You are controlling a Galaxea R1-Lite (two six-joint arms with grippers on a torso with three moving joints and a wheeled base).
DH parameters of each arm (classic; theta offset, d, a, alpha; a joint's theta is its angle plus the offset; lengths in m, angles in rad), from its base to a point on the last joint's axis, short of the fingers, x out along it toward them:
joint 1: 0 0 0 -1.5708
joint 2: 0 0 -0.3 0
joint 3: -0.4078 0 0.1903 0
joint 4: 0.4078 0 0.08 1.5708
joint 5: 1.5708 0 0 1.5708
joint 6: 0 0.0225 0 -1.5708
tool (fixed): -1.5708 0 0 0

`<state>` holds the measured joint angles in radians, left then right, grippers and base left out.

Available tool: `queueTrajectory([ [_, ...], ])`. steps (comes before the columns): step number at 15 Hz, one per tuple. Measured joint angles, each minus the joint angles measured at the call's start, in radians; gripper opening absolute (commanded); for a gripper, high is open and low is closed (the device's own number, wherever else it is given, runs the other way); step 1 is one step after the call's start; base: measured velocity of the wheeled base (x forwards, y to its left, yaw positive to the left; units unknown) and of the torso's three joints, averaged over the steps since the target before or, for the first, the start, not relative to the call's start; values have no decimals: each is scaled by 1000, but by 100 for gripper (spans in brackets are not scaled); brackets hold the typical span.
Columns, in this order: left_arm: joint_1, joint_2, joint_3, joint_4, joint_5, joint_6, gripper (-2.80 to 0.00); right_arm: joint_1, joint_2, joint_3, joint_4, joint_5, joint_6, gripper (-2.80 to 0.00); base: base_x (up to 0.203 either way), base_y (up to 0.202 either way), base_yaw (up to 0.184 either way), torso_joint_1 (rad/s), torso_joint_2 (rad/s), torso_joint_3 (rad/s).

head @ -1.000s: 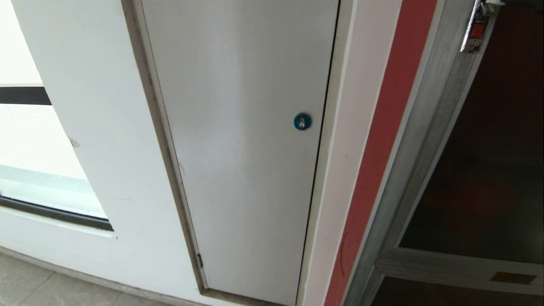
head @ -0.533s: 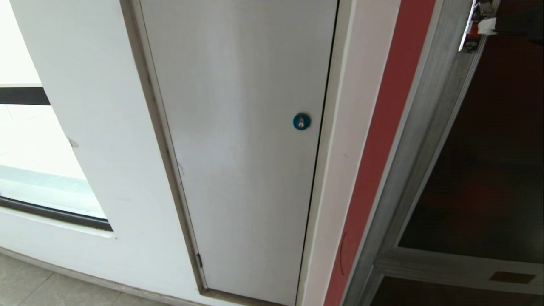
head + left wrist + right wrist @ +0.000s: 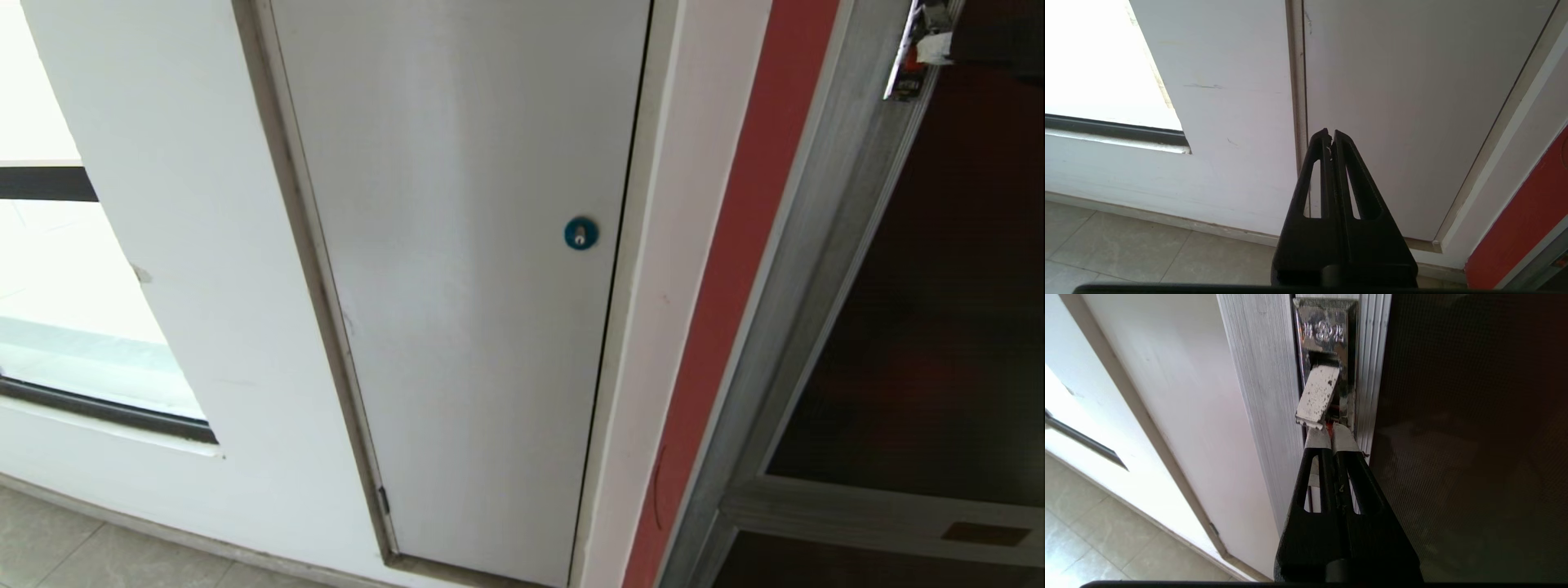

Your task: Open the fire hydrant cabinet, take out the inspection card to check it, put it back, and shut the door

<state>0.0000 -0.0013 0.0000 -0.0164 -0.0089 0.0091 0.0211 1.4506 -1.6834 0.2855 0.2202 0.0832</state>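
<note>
A: On the far left? Bright window [image 3: 49, 269], then white wall [image 3: 180, 245].
B: And next along?
A: Plain grey door [image 3: 465, 286], shut, with a round blue lock [image 3: 580, 233] near its right edge. Not the one for the job.
B: Left gripper [image 3: 1330, 134]?
A: Seen only in the left wrist view. Hangs low near the floor [image 3: 1126, 245], pointing at the grey door's left edge. Fingers pressed tight together, nothing between them.
B: Further right?
A: White strip, then a red strip [image 3: 735, 286], then the cabinet [image 3: 824, 269] with its silver frame.
B: The door [image 3: 963, 286]?
A: Dark glass, right side of the head view, closed in its frame. Shiny latch [image 3: 1326, 375] up on the left edge of it, small flap tipped outward.
B: Right gripper [image 3: 1332, 435]?
A: Up by the latch, tips just under the flap, touching or almost. Fingers squeezed shut, holding nothing.
B: Card?
A: Can't see it anywhere.
</note>
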Motion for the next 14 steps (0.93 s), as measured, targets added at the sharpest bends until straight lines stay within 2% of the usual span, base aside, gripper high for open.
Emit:
queueTrajectory([
  [4, 0, 0, 0, 0, 0, 0, -280, 1, -48, 21, 96, -4, 2, -280, 0, 0, 0, 0, 0, 0],
  [6, 0, 0, 0, 0, 0, 0, -280, 3, -74, 23, 98, 2, 3, -280, 0, 0, 0, 0, 0, 0],
  [10, 0, 0, 0, 0, 0, 0, -280, 14, -122, 5, 79, 76, 7, -280, 0, 0, 0, 0, 0, 0],
  [14, 0, 0, 0, 0, -1, 0, -280, 15, -139, -49, 94, 87, 9, -280, 0, 0, 0, 0, 0, 0],
])
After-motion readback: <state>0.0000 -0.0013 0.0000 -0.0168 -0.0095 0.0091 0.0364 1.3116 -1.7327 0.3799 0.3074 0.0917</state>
